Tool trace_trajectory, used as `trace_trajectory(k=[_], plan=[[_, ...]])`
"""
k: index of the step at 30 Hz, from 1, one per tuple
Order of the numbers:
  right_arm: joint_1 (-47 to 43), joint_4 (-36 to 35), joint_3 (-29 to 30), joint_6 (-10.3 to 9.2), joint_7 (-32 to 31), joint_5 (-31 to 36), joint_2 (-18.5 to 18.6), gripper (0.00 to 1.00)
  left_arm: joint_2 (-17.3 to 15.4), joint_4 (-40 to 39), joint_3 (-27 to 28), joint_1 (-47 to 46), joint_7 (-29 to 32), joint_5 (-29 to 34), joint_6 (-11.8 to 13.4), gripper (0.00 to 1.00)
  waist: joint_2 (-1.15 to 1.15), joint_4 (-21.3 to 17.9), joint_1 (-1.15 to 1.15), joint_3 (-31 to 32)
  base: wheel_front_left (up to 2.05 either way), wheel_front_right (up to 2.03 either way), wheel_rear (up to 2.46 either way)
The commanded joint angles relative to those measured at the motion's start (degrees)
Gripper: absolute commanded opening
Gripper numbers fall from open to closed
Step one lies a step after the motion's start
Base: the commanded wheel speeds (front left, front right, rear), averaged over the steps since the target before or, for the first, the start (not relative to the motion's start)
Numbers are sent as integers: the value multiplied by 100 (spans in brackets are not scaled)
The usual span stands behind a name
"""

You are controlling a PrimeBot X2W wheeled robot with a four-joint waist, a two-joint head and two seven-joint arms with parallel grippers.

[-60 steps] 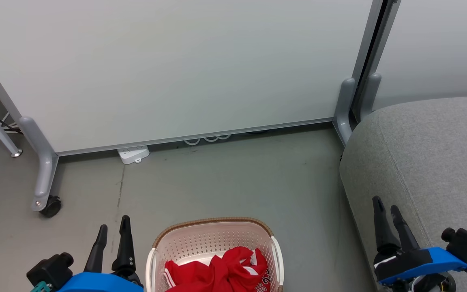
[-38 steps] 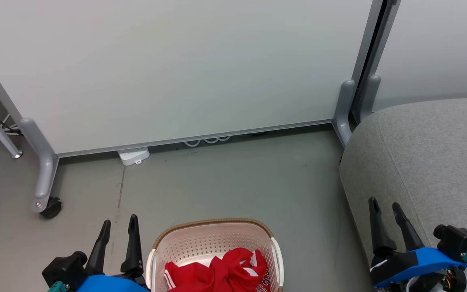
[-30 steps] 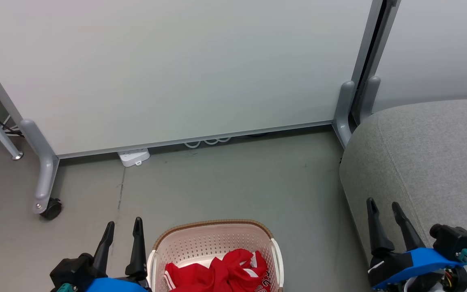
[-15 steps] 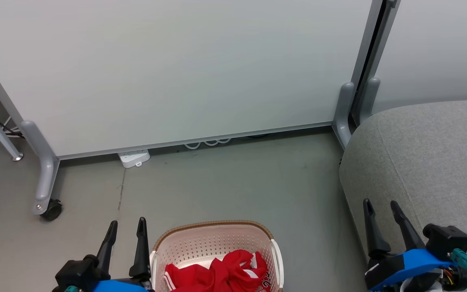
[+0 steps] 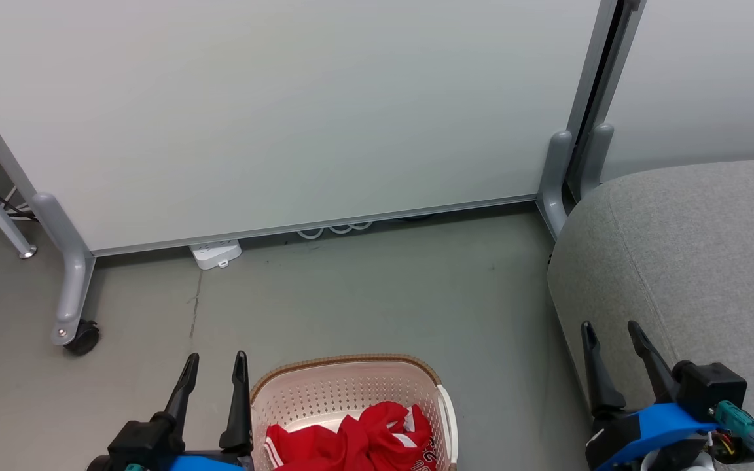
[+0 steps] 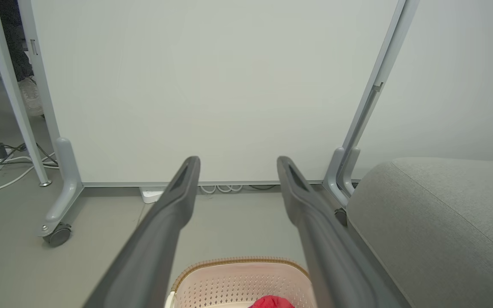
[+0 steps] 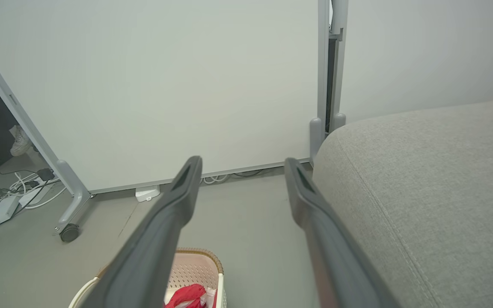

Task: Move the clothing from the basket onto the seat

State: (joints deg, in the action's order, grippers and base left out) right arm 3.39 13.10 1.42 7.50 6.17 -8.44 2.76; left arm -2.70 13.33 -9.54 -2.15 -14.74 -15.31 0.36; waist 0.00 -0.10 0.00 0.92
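Note:
The cream basket (image 5: 351, 389) with a brown rim sits on the floor at the head view's bottom centre, also in the left wrist view (image 6: 238, 278) and the right wrist view (image 7: 195, 267). Red clothing (image 5: 351, 441) with white stripes and lettering lies bunched inside it (image 7: 188, 296) (image 6: 272, 302). The grey seat (image 5: 698, 261) fills the right side (image 6: 439, 226) (image 7: 426, 188). My left gripper (image 5: 215, 366) stands open just left of the basket, fingers apart and empty (image 6: 234, 164). My right gripper (image 5: 608, 332) is open beside the seat's front edge, empty (image 7: 242, 164).
A white partition panel (image 5: 272, 111) on grey wheeled legs (image 5: 72, 288) stands across the back. A white power strip (image 5: 215, 252) and cables lie at its foot. More cables (image 7: 11, 192) lie at the left. Grey floor (image 5: 377, 294) spreads between basket and panel.
Both grippers have shifted: the left slid right toward the basket, the right drifted slightly left. The clothing and basket have not moved.

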Motion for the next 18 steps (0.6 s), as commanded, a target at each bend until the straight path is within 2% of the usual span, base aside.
trace_trajectory(k=[1,18], plan=[[-49,-26,-14,-2,49,99,21,100,-34,-25,-13,81,-45,85,26,100,0,1,0,1,0,0,0],[-37,-103,-50,-2,33,69,20,100,-33,2,6,70,-50,64,-25,100,0,-10,0,-135,0,0,0]])
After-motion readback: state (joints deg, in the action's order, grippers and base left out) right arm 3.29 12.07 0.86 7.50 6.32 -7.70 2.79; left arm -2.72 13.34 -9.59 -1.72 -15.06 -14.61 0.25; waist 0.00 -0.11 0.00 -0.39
